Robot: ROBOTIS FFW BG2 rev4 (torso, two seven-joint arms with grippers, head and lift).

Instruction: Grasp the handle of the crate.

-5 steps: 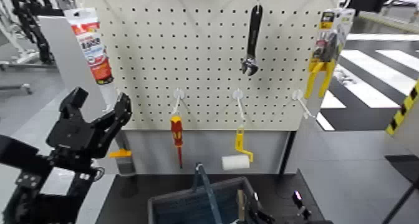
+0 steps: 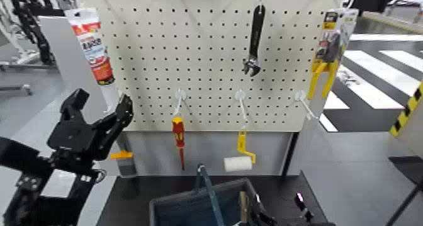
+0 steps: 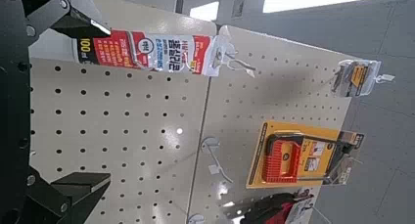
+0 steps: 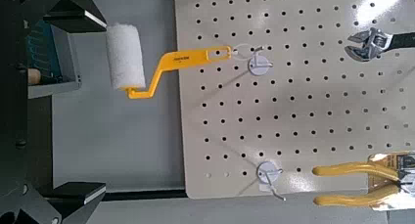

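Standing upright over the crate at the near table edge, the handle is offering a clear grasp, while the left gripper is hovering wide open and empty beside the pegboard, and the right gripper, low beside the crate, is gaping empty too.

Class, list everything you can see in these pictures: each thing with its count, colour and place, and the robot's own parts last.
pegboard: one, cream, upright behind the table.
sealant tube: one, white and red, upper left of the board.
wrench: one, black, hung top centre.
pliers: one, yellow-handled, hung at right.
screwdriver: one, red and yellow, hung low.
paint roller: one, white with yellow handle, hung low.
crate: one, dark blue-grey, on the table at bottom centre.
handle: one, teal-blue, arching over the crate.
left gripper: one, black, open, raised at left.
right gripper: one, black, open, near the crate.
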